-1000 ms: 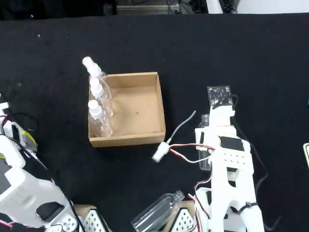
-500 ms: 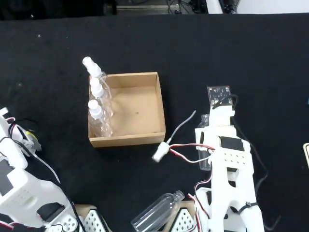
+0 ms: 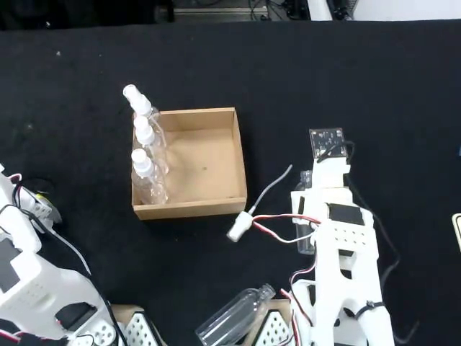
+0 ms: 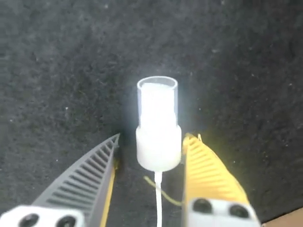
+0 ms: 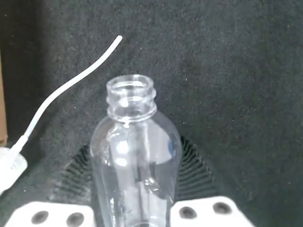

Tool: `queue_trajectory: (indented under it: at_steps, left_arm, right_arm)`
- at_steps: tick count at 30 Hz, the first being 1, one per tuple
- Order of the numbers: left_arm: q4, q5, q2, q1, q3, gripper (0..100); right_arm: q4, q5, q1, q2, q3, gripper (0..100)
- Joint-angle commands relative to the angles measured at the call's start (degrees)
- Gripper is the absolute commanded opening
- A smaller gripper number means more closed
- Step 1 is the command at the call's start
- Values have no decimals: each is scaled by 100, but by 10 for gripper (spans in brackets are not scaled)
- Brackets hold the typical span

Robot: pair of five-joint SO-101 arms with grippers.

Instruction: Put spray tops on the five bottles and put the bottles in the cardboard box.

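The right end effector (image 5: 135, 146) grips a clear, uncapped bottle (image 5: 135, 165), right of the box (image 3: 187, 209). The left end effector (image 4: 152, 138) stands open around a white top (image 4: 158, 127) at the worktop's (image 3: 360, 72) left, its yellow finger touching the top. The high view takes in three capped bottles (image 3: 146, 137) along the box's left side, a loose top (image 3: 241, 227) near the box, and a lying bottle (image 3: 234, 317).

The left arm (image 3: 25, 277) is sinking almost straight down, its gripper (image 4: 152, 138) shifting slightly, fingers parted on either side of a spray top (image 4: 157, 124).
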Motion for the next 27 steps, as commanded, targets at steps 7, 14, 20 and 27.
queue_trajectory:
  at_steps: [7, 14, 20, 27]
  left_arm:
    - [-290, 149, -9, -127, -549, 188]
    - [-677, 149, 0, -127, -409, 187]
    - [-765, 141, -44, -101, -119, 184]
    - [-431, 141, -44, -84, -119, 67]
  right_arm:
    - [-114, 18, -88, -286, -13, 11]
    - [-97, 18, -70, -286, -13, 11]
    - [-88, 18, -70, -286, -13, 11]
    - [-97, 18, -70, -286, -13, 11]
